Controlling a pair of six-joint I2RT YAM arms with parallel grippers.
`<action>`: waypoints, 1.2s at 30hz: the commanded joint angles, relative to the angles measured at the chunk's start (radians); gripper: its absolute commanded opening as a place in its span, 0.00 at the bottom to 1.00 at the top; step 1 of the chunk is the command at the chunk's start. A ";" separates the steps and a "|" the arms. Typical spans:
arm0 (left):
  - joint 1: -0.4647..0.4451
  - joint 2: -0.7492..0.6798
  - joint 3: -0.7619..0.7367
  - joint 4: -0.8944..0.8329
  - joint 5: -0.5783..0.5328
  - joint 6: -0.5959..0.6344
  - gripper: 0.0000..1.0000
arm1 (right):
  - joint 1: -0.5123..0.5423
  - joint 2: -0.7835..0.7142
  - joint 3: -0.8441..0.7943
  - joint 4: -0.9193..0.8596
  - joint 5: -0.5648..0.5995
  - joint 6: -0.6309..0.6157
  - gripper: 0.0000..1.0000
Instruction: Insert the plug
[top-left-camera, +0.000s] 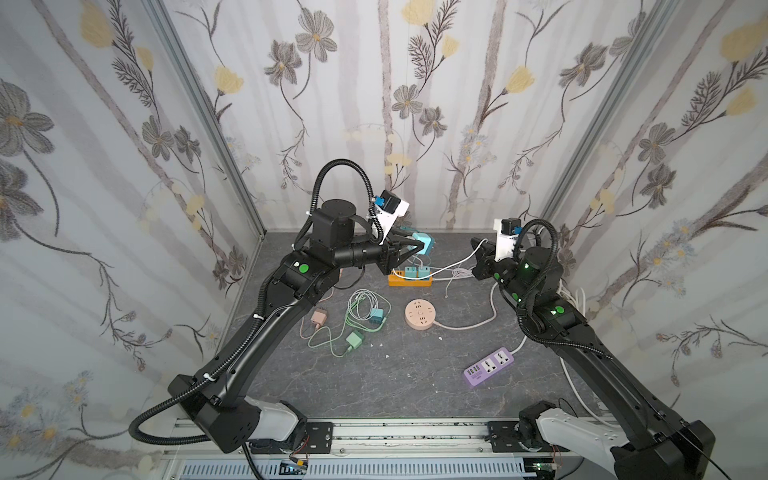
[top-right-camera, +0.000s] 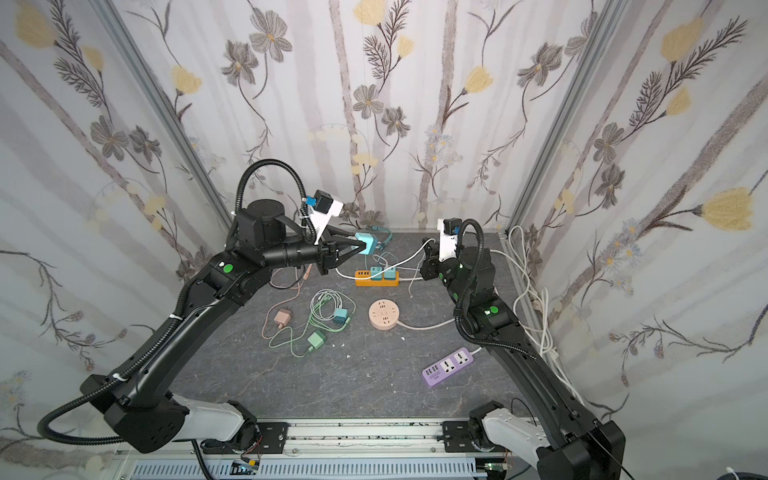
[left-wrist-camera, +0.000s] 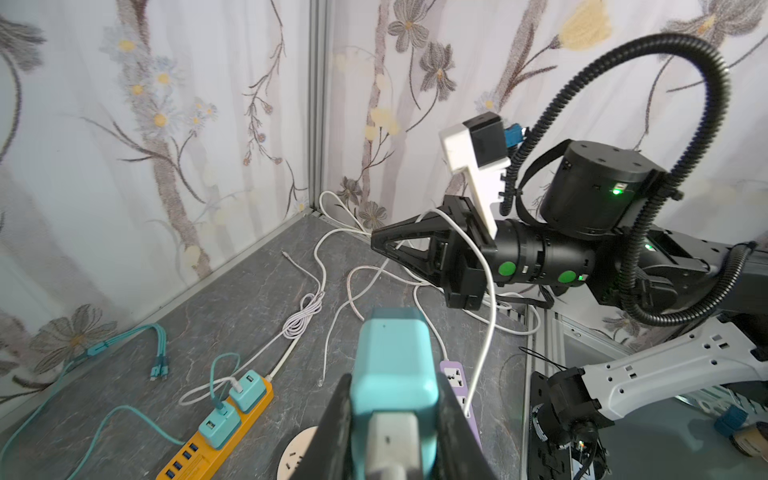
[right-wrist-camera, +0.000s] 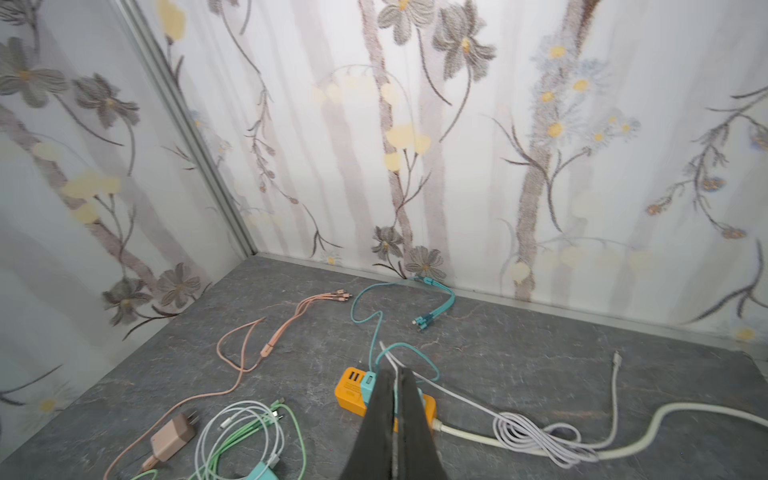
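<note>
— Purple power strip (top-left-camera: 489, 368) lies nearest on the counter (top-left-camera: 374, 386); where's the teal plug (top-left-camera: 424, 241)?
— Up off the counter at the far middle, just above the orange power strip (top-left-camera: 409, 281); the left gripper (top-left-camera: 417, 244) has its jaws clamped on it.
— And the right gripper (left-wrist-camera: 376, 243)?
— Jaws together, pinching a white cable (left-wrist-camera: 493, 307), right of the orange power strip.

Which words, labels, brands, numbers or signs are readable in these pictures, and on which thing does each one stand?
No text is readable in any view.
Purple power strip: a line of small dark print beside its USB ports, too blurred to read.
</note>
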 joint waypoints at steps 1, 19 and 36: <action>-0.015 0.065 0.050 0.072 0.079 0.040 0.00 | -0.075 0.018 0.001 0.005 -0.040 0.024 0.00; -0.002 0.310 0.337 0.018 -0.017 0.167 0.00 | -0.240 0.341 0.327 0.053 -0.446 0.031 0.00; 0.258 0.343 0.445 0.279 -0.409 0.049 0.00 | 0.063 0.930 1.207 0.060 -0.332 0.035 0.00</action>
